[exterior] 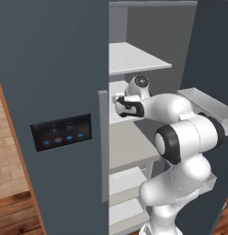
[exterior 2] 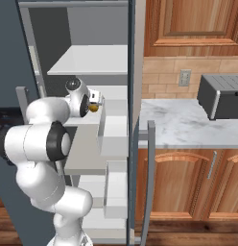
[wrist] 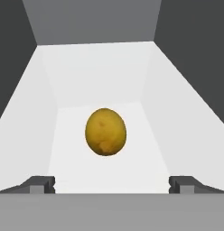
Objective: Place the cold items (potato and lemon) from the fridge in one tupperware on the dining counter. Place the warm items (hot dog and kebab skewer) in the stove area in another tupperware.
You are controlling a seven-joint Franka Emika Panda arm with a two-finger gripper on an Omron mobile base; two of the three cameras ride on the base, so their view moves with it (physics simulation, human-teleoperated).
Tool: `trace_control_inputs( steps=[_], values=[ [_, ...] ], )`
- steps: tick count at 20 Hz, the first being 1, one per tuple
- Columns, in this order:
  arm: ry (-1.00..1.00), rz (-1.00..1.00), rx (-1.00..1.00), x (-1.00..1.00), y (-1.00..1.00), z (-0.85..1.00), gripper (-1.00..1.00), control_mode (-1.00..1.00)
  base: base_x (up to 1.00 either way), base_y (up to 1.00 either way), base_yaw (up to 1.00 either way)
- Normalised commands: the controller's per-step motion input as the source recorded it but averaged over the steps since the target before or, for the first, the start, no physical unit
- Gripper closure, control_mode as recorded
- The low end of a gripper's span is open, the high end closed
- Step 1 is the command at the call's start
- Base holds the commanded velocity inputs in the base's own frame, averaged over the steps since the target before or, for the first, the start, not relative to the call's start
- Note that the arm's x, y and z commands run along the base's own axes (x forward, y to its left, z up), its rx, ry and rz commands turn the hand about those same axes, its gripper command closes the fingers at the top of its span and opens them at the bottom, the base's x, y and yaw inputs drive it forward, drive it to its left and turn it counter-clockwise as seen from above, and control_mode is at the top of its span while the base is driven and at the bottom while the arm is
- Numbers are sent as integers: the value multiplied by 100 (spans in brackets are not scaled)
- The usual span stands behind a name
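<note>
a simulated kitchen: the dark grey fridge (exterior: pixel 56 92) stands open, white shelves inside, wooden cabinets and a marble counter (exterior 2: pixel 188 127) to its right. nearest the base, the white arm folds up and reaches into the middle of the fridge. at its end the gripper (wrist: pixel 112 184) is spread wide with nothing between its tips, both of which rise low at the two sides of the hand view. beyond them, straight ahead and centred between the tips, the potato (wrist: pixel 105 131) lies on a white shelf (wrist: pixel 150 149) with bare shelf all around it. its long axis runs roughly along the line of approach, so the narrower width sits across the jaws. in the right base view a bit of it peeks out yellow-brown just beside the hand. behind it are the shelf's white back wall and grey fridge interior. judged from this, a straight push forward would bring the tips to either side of the potato.
</note>
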Motion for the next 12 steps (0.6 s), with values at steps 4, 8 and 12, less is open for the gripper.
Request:
trace_control_inputs(
  steps=[4, 8, 12],
  values=[
    [1, 0, 0, 32, 14, -10, -100, -100, 0, 0, 0],
    [1, 0, 0, 40, 2, -14, -100, -100, 0, 0, 0],
    [1, 0, 0, 34, 0, -20, -100, -100, 0, 0, 0]
  ],
)
